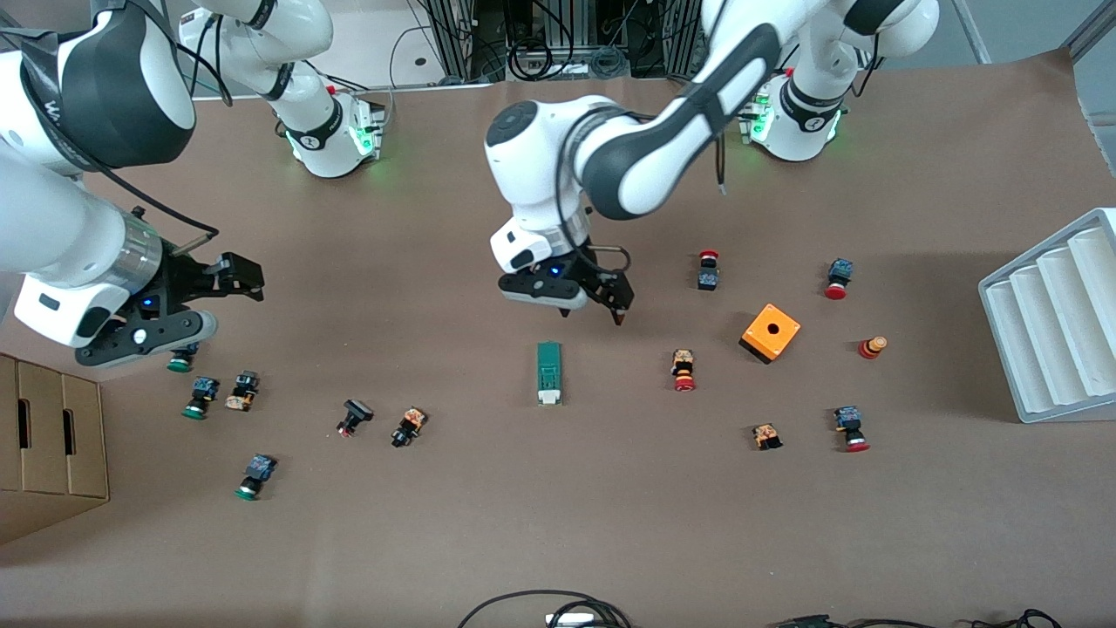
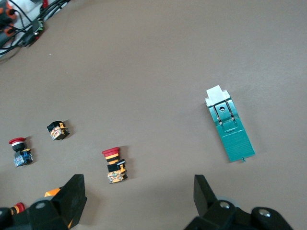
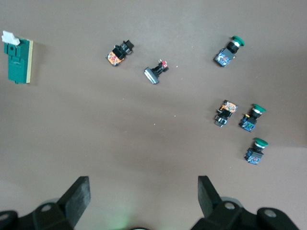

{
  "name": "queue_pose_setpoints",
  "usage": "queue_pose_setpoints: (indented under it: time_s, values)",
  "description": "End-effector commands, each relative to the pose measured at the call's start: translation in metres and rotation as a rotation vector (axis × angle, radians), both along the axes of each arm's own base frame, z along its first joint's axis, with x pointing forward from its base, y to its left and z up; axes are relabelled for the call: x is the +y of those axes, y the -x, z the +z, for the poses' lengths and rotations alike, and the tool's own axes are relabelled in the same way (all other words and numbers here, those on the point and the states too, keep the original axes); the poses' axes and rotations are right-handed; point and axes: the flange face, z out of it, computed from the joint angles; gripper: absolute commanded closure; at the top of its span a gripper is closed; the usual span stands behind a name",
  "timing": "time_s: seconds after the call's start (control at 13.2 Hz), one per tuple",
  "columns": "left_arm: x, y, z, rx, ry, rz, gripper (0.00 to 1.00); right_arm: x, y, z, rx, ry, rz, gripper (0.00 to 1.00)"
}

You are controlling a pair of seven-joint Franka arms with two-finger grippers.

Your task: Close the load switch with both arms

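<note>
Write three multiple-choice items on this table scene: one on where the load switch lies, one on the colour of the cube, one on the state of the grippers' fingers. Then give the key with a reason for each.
1. Where does the load switch lie?
A. On the bare table near its middle
B. Inside the white tray
C. On top of the cardboard box

2. What colour is the cube with a hole in its top?
A. Green
B. Orange
C. Blue

3. How do the fingers of the left gripper and the right gripper stand?
A. Both shut on buttons
B. Left shut on the switch, right open
C. Both open, holding nothing

Key: 1 A, the green block rests flat on the brown table, apart from everything else. 2 B, its faces are plainly orange. 3 C, each wrist view shows two spread fingers with only table between them.
</note>
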Motion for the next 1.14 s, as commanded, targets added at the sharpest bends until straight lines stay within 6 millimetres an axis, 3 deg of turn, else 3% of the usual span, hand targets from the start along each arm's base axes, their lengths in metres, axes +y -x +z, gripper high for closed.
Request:
queue_pose_setpoints:
  time_s: [0.0,0.08,0.38,0.68,0.83,1.06]
  values:
    - [0.037,-0.022,0.046,0.057,0.054,-0.025,0.00,0.005,0.005,-0.001,0.014,0.027,-0.003,0.00]
    - [0.056,-0.025,0.069,0.089,0.072,-0.032,0.00,0.006,0.003,-0.008,0.026,0.030,-0.002,0.00]
    - [0.134,-0.060,0.112,0.194,0.142,-0.019,0.00,0.029,-0.002,-0.036,0.074,0.036,0.042,0.00]
    - [0.225,-0.090,0.145,0.262,0.236,0.046,0.00,0.026,-0.001,-0.035,0.075,0.033,0.050,0.00]
    - [0.264,-0.087,0.173,0.258,0.281,0.036,0.00,0.025,-0.004,-0.036,0.067,0.027,0.045,0.00]
    - [0.354,-0.085,0.179,0.271,0.324,0.127,0.00,0.018,-0.007,-0.035,0.051,0.031,0.035,0.00]
